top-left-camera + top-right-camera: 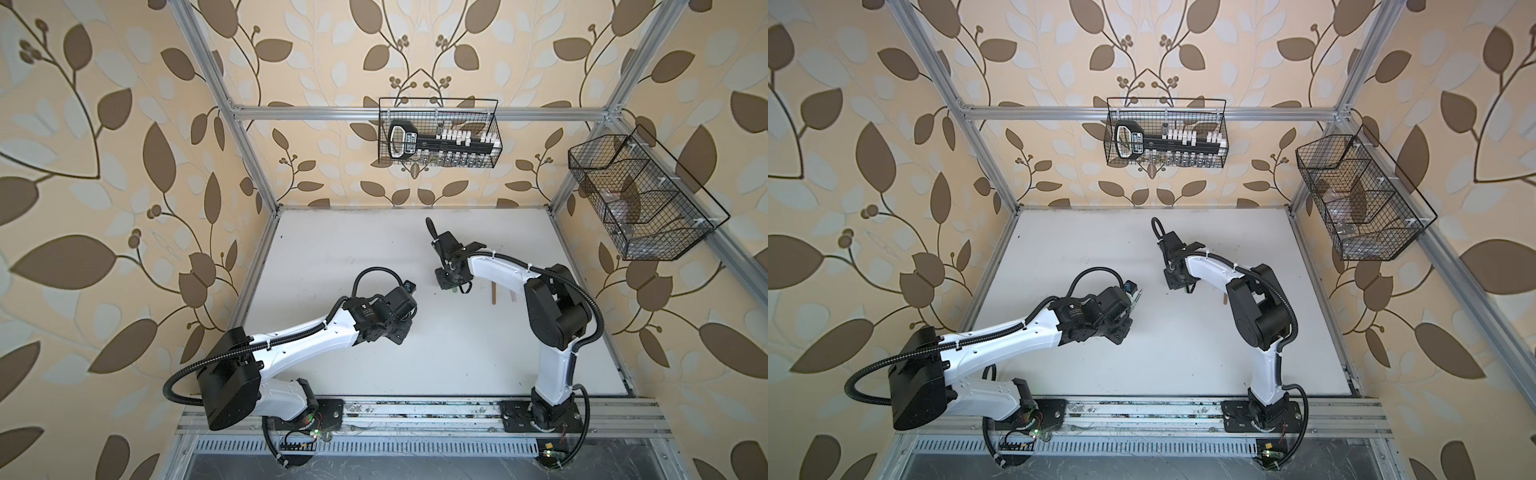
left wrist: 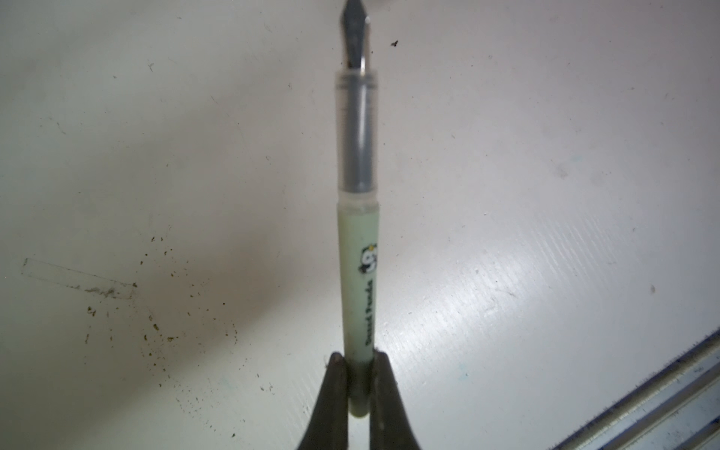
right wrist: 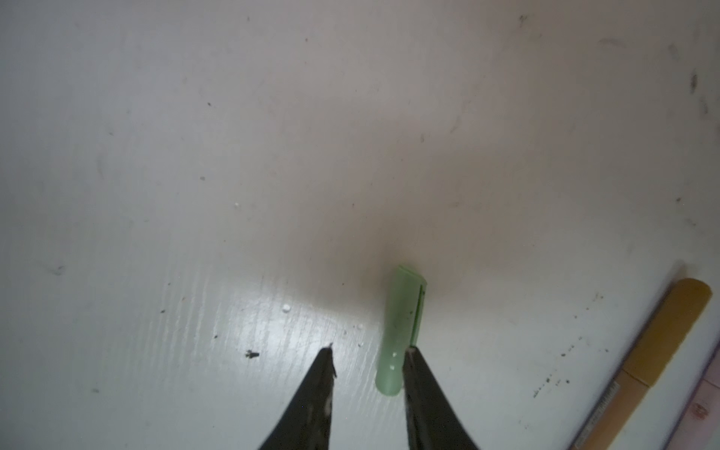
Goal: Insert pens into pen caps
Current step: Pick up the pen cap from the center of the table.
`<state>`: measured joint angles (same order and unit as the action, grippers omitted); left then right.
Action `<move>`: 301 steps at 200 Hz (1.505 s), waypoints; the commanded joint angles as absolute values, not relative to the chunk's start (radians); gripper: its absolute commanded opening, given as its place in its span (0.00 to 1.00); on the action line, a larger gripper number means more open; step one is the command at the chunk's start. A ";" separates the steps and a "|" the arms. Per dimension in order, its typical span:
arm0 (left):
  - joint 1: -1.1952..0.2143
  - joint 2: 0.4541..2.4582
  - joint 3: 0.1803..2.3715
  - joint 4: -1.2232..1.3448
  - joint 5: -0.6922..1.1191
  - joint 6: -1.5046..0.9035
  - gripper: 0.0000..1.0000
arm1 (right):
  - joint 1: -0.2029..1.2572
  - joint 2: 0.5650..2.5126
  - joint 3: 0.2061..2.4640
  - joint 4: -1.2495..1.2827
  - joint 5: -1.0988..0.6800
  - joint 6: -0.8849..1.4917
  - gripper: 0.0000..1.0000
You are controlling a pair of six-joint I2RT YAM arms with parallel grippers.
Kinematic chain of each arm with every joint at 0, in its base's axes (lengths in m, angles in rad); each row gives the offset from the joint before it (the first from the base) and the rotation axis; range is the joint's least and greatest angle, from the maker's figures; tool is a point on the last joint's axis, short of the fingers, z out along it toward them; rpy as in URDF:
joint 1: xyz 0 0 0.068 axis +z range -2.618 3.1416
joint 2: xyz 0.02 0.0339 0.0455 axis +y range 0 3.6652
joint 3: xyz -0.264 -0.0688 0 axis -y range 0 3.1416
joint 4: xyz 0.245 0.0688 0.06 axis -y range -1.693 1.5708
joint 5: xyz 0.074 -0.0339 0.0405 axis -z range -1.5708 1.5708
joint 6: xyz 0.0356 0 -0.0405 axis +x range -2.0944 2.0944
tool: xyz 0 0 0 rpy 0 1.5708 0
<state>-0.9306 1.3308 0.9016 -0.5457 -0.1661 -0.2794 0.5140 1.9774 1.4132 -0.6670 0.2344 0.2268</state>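
Observation:
My left gripper (image 2: 358, 356) is shut on the rear end of the pale green pen (image 2: 358, 253). The pen sticks straight out above the white table, its dark nib bare. In a top view this gripper (image 1: 1133, 301) hangs left of centre. The right gripper (image 3: 368, 352) is open and low over the table, straddling the closed end of the pale green pen cap (image 3: 401, 315). One finger only overlaps the cap in view; the other stands off with a gap. The cap lies flat on the table. A capped brown pen (image 3: 654, 343) lies beside it, also seen in a top view (image 1: 494, 293).
A pink pen (image 1: 513, 296) lies next to the brown one, partly behind the right arm. A wire basket (image 1: 438, 133) of tools hangs on the back wall, another wire basket (image 1: 640, 195) on the right wall. The table (image 1: 332, 249) is bounded by an aluminium frame.

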 commanded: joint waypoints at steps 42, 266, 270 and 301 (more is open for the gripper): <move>-0.940 1.279 0.887 -0.534 -0.185 -0.285 0.04 | 0.527 2.024 1.443 -0.713 0.359 0.233 0.30; -0.939 1.276 0.888 -0.542 -0.187 -0.282 0.05 | 0.515 2.109 1.480 -0.704 0.339 0.202 0.26; -0.938 1.278 0.888 -0.543 -0.186 -0.282 0.05 | 0.510 2.108 1.476 -0.699 0.328 0.201 0.26; -0.940 1.281 0.891 -0.543 -0.186 -0.281 0.05 | 0.493 2.100 1.460 -0.681 0.302 0.195 0.26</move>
<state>-0.9306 1.2888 0.8825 -0.5484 -0.1661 -0.2798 0.5083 2.0785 1.4731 -0.6807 0.3321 0.2142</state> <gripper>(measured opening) 0.091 0.260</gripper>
